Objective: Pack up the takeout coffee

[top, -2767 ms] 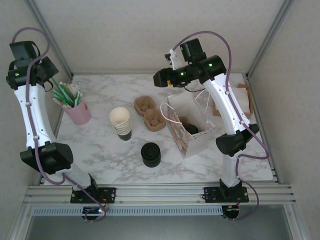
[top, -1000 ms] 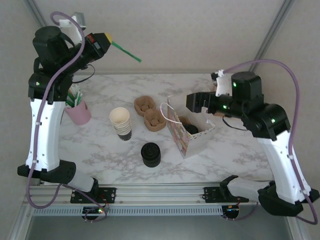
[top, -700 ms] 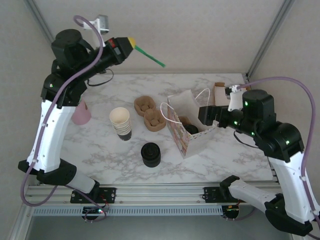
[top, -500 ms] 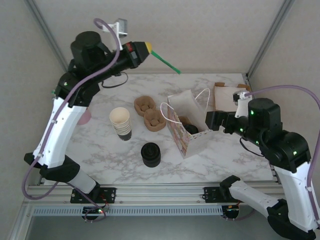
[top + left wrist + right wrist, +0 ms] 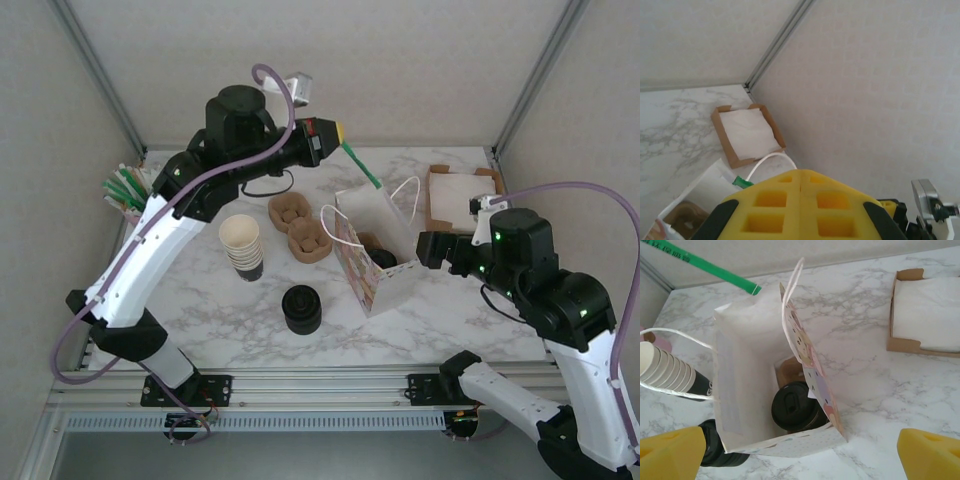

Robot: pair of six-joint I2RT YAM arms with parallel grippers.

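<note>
bag [image 5: 740,365]: open-topped | takeout coffee [image 5: 792,407]: inside bag | green stick [image 5: 705,267]: tip near bag rim

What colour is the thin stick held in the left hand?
Green. The stick shows best in the right wrist view.

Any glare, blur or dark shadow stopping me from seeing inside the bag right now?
Top external: soft even light, faint shadows, no glare, all sharp. Right wrist: paper bag interior brightly lit, the lidded cup in it crisp; napkins nearly washed out. Left wrist: left tool looms close along the bottom, slightly soft; table beyond in focus.
</note>
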